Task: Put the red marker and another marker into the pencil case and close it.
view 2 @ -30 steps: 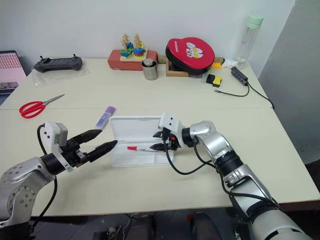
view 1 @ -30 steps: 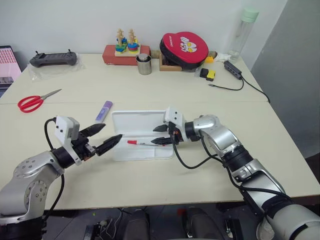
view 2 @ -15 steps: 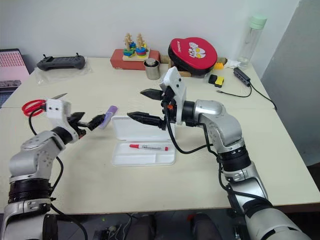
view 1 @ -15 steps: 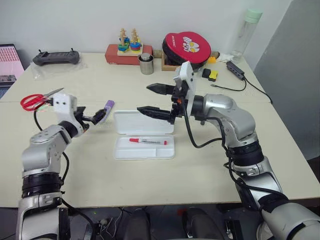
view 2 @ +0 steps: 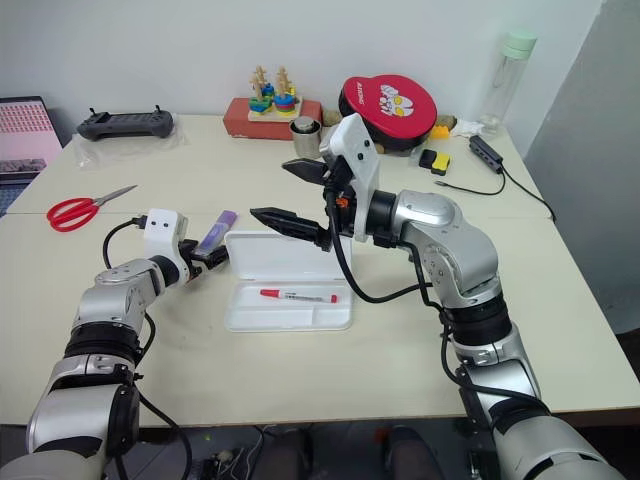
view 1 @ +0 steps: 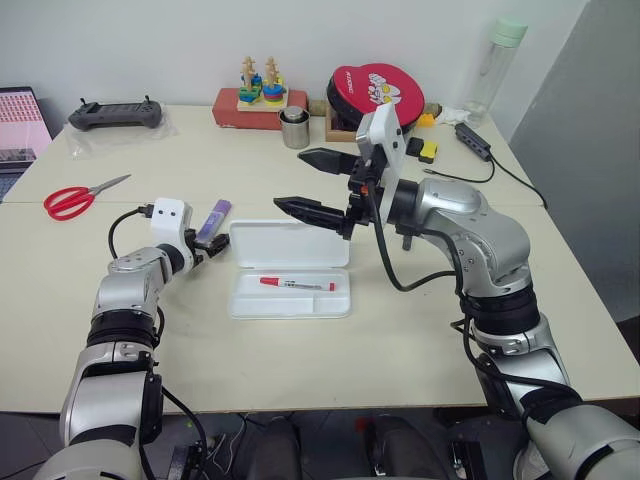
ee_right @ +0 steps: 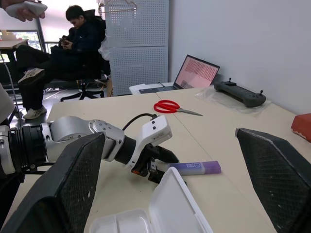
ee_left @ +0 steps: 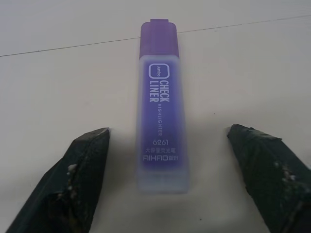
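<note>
Beige table (view 1: 400, 330) | scissors (view 1: 72, 199) far left | left pincer (ee_left: 165, 160) spread astride highlighter (ee_left: 162, 109), seemingly untouched | right pincer (view 1: 310, 184) spread

tbl (view 1: 150, 330) bare nr purple marker (ee_left: 162, 107) | raised lid (view 1: 290, 243) beside

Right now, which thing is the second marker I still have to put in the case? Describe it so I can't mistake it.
Start at the open white pencil case in the middle of the table. Just off its left end lies the purple highlighter, between the left gripper's open fingers. It is short, chunky and lavender, unlike the slim red marker already in the tray.
</note>
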Robot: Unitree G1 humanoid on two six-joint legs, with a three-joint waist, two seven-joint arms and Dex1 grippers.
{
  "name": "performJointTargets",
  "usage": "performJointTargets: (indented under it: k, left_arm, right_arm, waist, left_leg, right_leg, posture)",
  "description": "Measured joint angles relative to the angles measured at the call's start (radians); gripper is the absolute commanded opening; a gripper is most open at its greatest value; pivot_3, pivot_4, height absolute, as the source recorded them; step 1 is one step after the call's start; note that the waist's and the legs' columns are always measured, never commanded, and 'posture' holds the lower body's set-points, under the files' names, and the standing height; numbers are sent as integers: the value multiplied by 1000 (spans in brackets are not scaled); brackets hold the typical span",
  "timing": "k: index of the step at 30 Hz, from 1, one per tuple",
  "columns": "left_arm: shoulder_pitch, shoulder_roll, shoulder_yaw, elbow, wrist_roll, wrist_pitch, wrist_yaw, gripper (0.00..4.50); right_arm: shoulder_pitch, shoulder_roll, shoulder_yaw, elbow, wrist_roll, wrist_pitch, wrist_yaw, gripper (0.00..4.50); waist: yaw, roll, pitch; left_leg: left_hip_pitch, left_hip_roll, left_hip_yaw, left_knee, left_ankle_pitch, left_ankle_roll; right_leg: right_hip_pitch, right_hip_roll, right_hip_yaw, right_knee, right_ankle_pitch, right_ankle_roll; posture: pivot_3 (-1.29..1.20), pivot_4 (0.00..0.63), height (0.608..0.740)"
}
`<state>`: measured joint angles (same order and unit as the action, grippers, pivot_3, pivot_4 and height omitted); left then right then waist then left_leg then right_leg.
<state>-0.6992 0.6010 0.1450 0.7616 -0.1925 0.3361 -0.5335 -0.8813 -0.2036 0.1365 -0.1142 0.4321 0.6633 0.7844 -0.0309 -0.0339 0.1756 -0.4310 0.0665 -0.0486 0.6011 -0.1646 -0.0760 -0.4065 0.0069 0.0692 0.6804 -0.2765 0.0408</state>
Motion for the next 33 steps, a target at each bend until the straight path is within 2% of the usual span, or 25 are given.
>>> performJointTargets:
  k: [10,14,17,20,25,27,30,33]
  left_arm:
    - [-1,-7,44,28,-6,-44,21,1266]
    - [-1,-10,68,26,-15,-59,20,1210]
    - [13,-17,124,-66,-90,-94,-41,1210]
    - [50,1,154,-280,-195,-92,-172,1210]
    - [155,158,157,-632,-349,34,-421,1210]
    - [213,243,115,-744,-368,57,-535,1210]
    - [283,338,7,-816,-312,40,-660,1210]
    - [317,356,-98,-808,-236,-7,-736,1210]
  right_arm:
    - [0,-12,0,5,20,-5,3,4500]
    - [0,-18,0,14,21,-16,13,4500]
    - [1,-34,-5,13,43,-17,35,4500]
    - [30,-75,-13,-15,86,4,81,4500]
    - [92,-166,-15,-59,141,56,158,4500]
    - [94,-178,-16,-69,153,64,176,4500]
    - [107,-204,-18,-73,162,63,194,4500]
    - [124,-220,-16,-71,160,62,198,4500]
  waist:
    - [-1,0,0]
    - [-1,0,0]
    - [0,0,0]
    - [0,0,0]
    - [-9,1,1]
    - [-15,1,1]
    - [-22,2,1]
    - [-20,2,2]
  left_leg:
    - [0,0,0,0,0,0]
    - [0,0,0,0,0,0]
    - [-1,0,0,0,0,0]
    - [-1,-1,0,-1,0,0]
    - [0,0,0,-2,0,0]
    - [1,1,0,-3,0,0]
    - [2,0,1,-3,0,0]
    - [2,0,1,-2,0,0]
  right_leg:
    - [0,0,0,0,0,0]
    - [0,0,0,0,0,0]
    - [0,0,-1,-1,1,-1]
    - [0,-1,-1,-1,2,-3]
    - [-1,-1,0,0,0,-1]
    - [0,0,0,0,-2,-1]
    - [0,-1,1,0,-3,-1]
    - [0,0,1,0,-4,-3]
  posture:
    - [0,150,740]
    - [0,150,740]
    - [0,150,740]
    - [0,150,740]
    - [0,150,740]
    - [0,150,740]
    - [0,150,740]
    - [0,150,740]
